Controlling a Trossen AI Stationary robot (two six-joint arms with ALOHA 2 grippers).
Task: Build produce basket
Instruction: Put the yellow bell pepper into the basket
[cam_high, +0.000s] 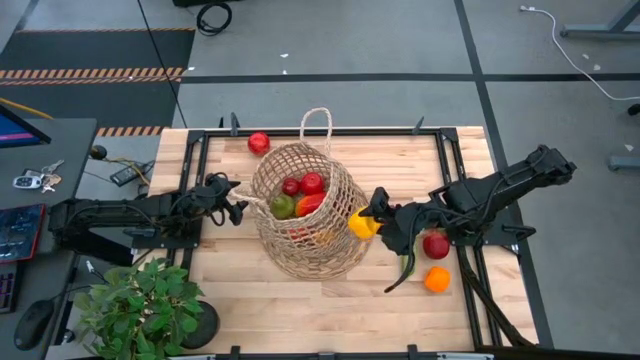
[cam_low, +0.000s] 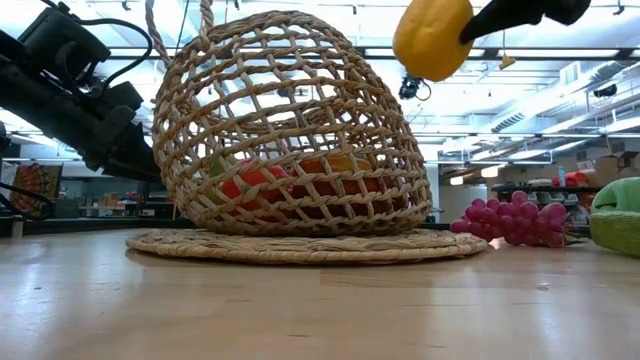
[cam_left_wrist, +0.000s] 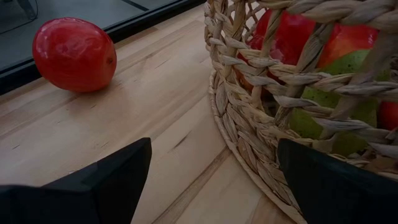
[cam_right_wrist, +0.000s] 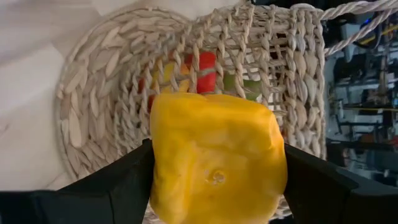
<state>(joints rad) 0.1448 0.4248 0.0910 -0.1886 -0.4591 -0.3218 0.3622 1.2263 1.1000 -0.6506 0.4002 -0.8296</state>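
Note:
The tan wicker basket (cam_high: 305, 205) stands mid-table, tilted, on its flat woven base (cam_low: 300, 245). It holds red, green and orange produce (cam_high: 300, 195). My right gripper (cam_high: 372, 222) is shut on a yellow pepper (cam_high: 361, 224), held high beside the basket's right wall (cam_low: 432, 38). My left gripper (cam_high: 238, 207) is open at the basket's left wall (cam_left_wrist: 249, 118), one finger (cam_left_wrist: 336, 180) close against the weave. A red fruit (cam_high: 259, 143) lies on the table behind the basket; it also shows in the left wrist view (cam_left_wrist: 74, 53). My right gripper pinches the yellow pepper by two opposite sides (cam_right_wrist: 158, 168) between its two fingers. The fingers come from the table's right, slanting slightly down. The pepper is lifted clear of the table, level with the basket's upper part. My left gripper: I cannot tell whether its finger touches the basket wall.
A red apple (cam_high: 436, 245), an orange (cam_high: 437, 279) and a long green piece (cam_high: 403, 272) lie under my right arm. Purple grapes (cam_low: 510, 222) and a green fruit (cam_low: 617, 215) show in the low view. A potted plant (cam_high: 140, 305) stands at the near left corner.

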